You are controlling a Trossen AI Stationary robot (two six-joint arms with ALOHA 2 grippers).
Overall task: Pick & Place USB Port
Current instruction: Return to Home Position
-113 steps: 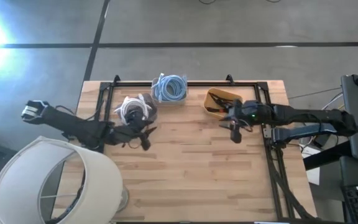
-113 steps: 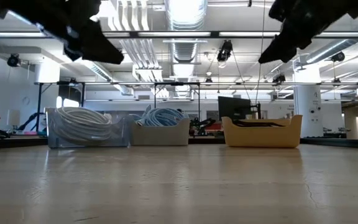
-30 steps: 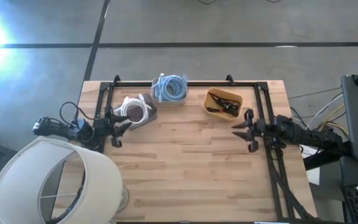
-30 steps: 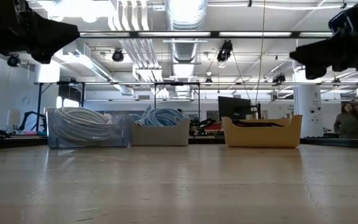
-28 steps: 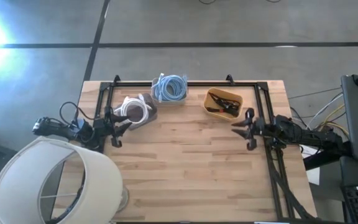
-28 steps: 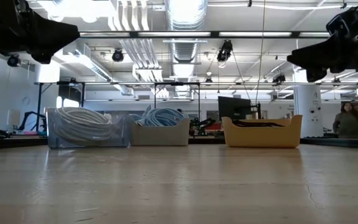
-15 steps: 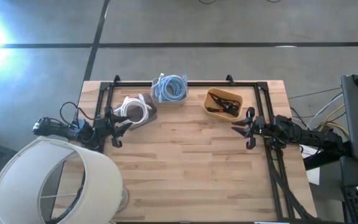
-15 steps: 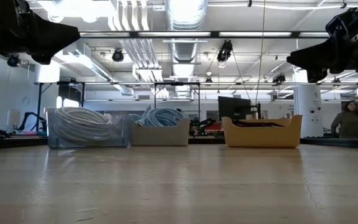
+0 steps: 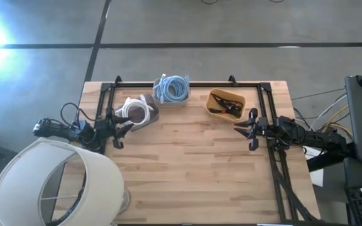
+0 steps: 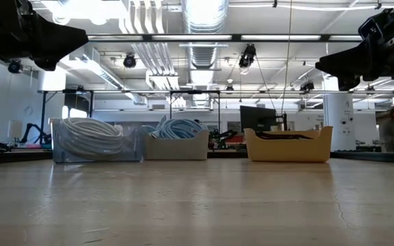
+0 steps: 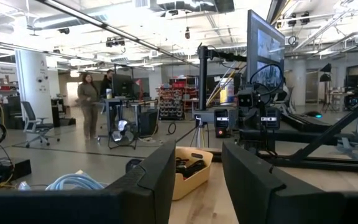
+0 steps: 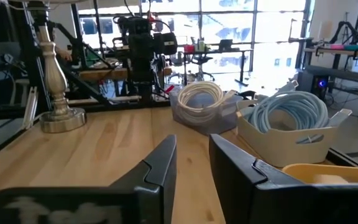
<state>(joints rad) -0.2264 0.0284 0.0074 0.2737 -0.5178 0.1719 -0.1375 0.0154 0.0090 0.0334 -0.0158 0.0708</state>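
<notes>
A yellow bin [image 9: 225, 103] stands at the table's far edge with dark USB parts and cables [image 9: 230, 107] lying inside; which of them is the USB port I cannot tell. It also shows in the low view [image 10: 288, 145] and the left wrist view [image 11: 191, 171]. My left gripper [image 9: 119, 130] [image 11: 199, 155] hovers open near the table's left edge, beside the bin of white cable. My right gripper [image 9: 245, 130] [image 12: 192, 143] hovers open near the right edge, just on the near side of the yellow bin. Both are empty.
A clear bin of white cable [image 9: 137, 111] and a beige bin of blue cable [image 9: 171, 89] stand in a row with the yellow bin along the far edge. A large lampshade [image 9: 55, 182] covers the near left corner. A black frame [image 9: 275, 163] runs along the table's sides.
Over the last second both arms have held still at the table's sides. Before that, both drew back outward from over the table, the left toward the left edge and the right toward the right edge. The bins have stayed in place.
</notes>
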